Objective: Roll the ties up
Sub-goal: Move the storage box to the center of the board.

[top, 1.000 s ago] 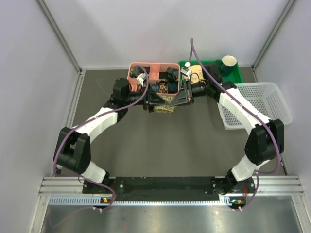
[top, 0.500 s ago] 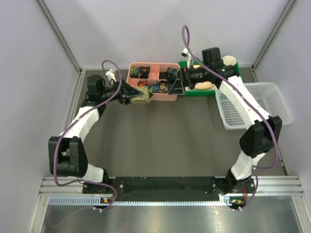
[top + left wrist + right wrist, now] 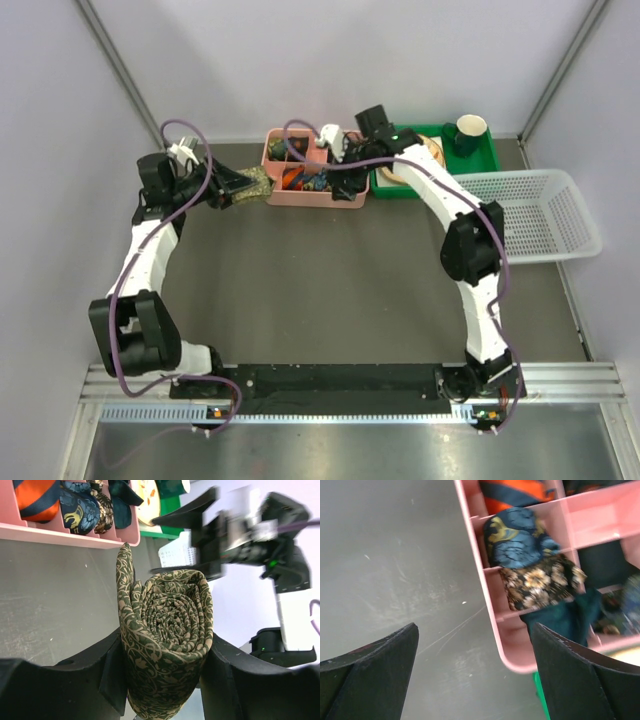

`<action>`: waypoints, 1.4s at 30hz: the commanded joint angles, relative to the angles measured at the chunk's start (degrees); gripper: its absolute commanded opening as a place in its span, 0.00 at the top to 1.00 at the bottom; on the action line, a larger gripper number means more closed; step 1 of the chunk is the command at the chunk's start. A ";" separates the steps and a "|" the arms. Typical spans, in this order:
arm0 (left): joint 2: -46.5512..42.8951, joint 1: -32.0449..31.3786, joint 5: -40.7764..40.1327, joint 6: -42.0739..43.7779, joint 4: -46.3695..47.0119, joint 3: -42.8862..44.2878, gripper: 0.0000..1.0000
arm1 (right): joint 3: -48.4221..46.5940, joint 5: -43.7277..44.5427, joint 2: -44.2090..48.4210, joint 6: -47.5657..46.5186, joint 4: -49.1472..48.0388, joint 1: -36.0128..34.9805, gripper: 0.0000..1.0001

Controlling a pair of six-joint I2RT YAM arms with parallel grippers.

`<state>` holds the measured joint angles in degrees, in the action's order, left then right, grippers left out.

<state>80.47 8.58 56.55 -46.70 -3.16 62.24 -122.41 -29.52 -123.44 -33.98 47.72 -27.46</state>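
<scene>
A rolled olive-green tie (image 3: pixel 167 640) with a tan scroll pattern sits between the fingers of my left gripper (image 3: pixel 167 677), which is shut on its sides; the spiral end faces the camera and a loose tail (image 3: pixel 125 580) runs up its left side. From above, the left gripper (image 3: pixel 238 187) holds this roll (image 3: pixel 256 184) just left of the pink divided box (image 3: pixel 312 199). My right gripper (image 3: pixel 475 672) is open and empty, hanging over the box's near corner (image 3: pixel 517 662). From above, the right gripper (image 3: pixel 338 172) is over the box's right half.
The pink box holds several rolled ties: orange-navy (image 3: pixel 512 492), blue (image 3: pixel 517 537), brown floral (image 3: pixel 537 585), dark teal (image 3: pixel 560 620). A green tray (image 3: pixel 480 160) with a dark mug (image 3: pixel 470 130) stands at the back right. A white mesh basket (image 3: pixel 540 215) lies by the right wall.
My left gripper has carried the rolled tie leftward, from in front of the pink box to its left side. The right gripper let go, opened wide and swung left over the box.
</scene>
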 commanded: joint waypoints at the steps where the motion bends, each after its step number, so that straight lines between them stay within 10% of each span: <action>1: -4.17 1.70 -0.13 1.52 -0.18 0.34 1.00 | -3.45 6.75 -3.56 -10.31 -0.79 -3.30 0.10; 14: -6.38 3.29 -0.04 1.96 -1.23 -2.47 1.00 | -3.10 12.38 -12.18 -10.23 -7.29 -3.91 0.16; 28: -4.18 4.60 -1.18 8.20 -7.38 1.57 1.00 | -0.38 4.30 -12.00 -22.35 0.35 -4.44 0.65; 32: -2.68 4.61 -2.58 13.73 -14.31 4.55 1.00 | 2.17 1.40 -10.69 -28.67 3.86 -4.44 0.98; 42: -0.40 4.61 -5.66 30.66 -26.79 11.23 1.00 | 6.64 -3.61 -6.83 -34.75 12.39 -4.62 1.00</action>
<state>79.11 12.82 52.69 -27.62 -23.29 68.55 -120.27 -24.21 -133.99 -65.49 47.29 -31.22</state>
